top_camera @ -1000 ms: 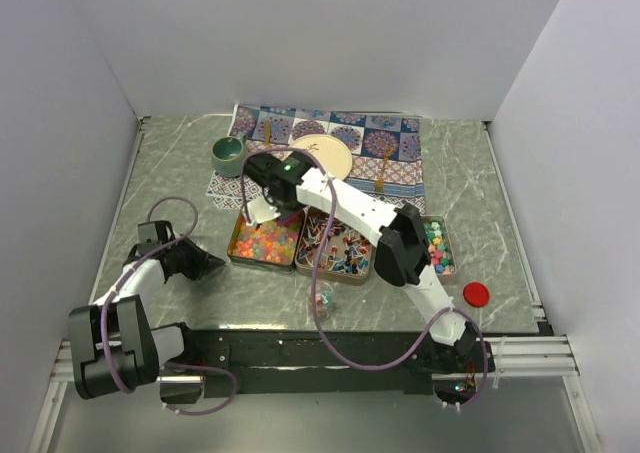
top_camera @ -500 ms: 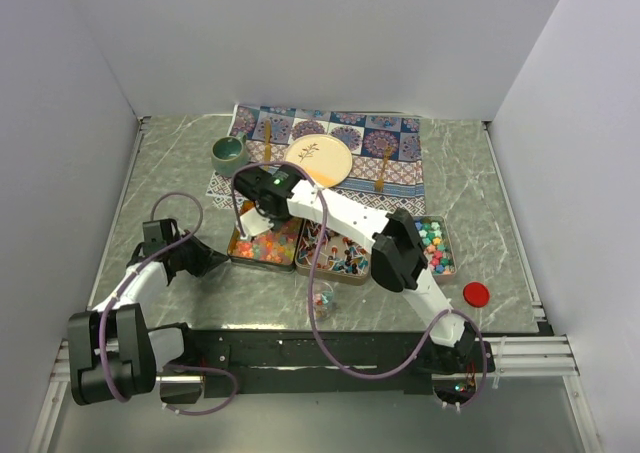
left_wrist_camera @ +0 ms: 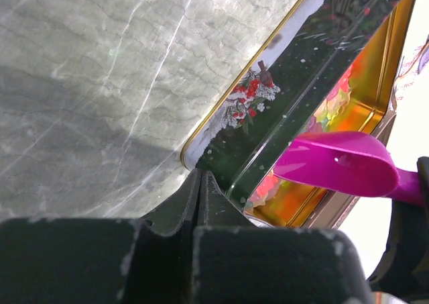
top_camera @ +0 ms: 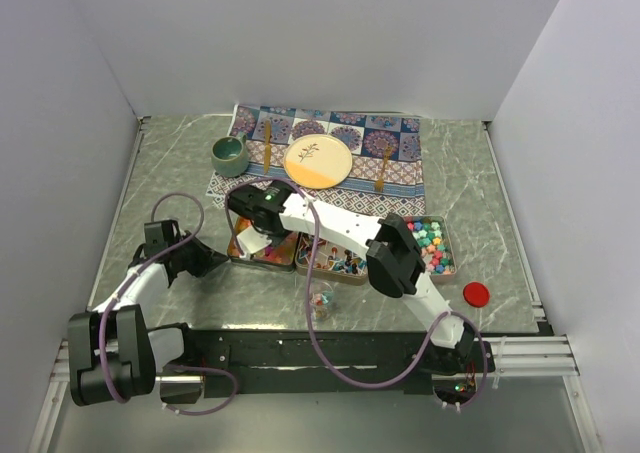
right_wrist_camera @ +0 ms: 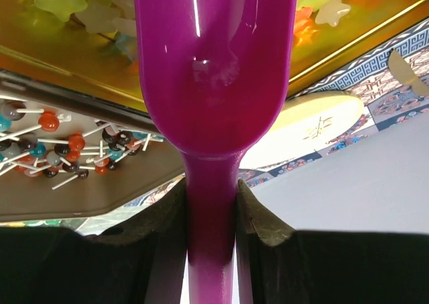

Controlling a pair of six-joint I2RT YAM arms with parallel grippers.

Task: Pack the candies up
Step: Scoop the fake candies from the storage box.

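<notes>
Three open tins hold the candies: orange-yellow-red gummies [top_camera: 272, 250] on the left, red-blue-white pieces [top_camera: 338, 255] in the middle, pastel pieces [top_camera: 433, 243] on the right. My right gripper [top_camera: 252, 235] reaches over the left tin [left_wrist_camera: 281, 89] and is shut on the handle of the purple scoop [right_wrist_camera: 211, 62]. The scoop's bowl hangs just above the gummies [right_wrist_camera: 74, 2] and also shows in the left wrist view [left_wrist_camera: 335, 163]. My left gripper [top_camera: 212, 264] is shut, its tips [left_wrist_camera: 201, 183] against the left tin's outer wall near a corner.
A small clear jar [top_camera: 320, 301] with a few candies stands near the front edge. A round red lid [top_camera: 476, 294] lies at the front right. A green cup [top_camera: 228, 153], a plate [top_camera: 318, 161] and a patterned cloth [top_camera: 400, 143] sit at the back.
My right gripper has swung left and nearer with the scoop, down over the left tin. My left gripper has stayed at the tin's wall.
</notes>
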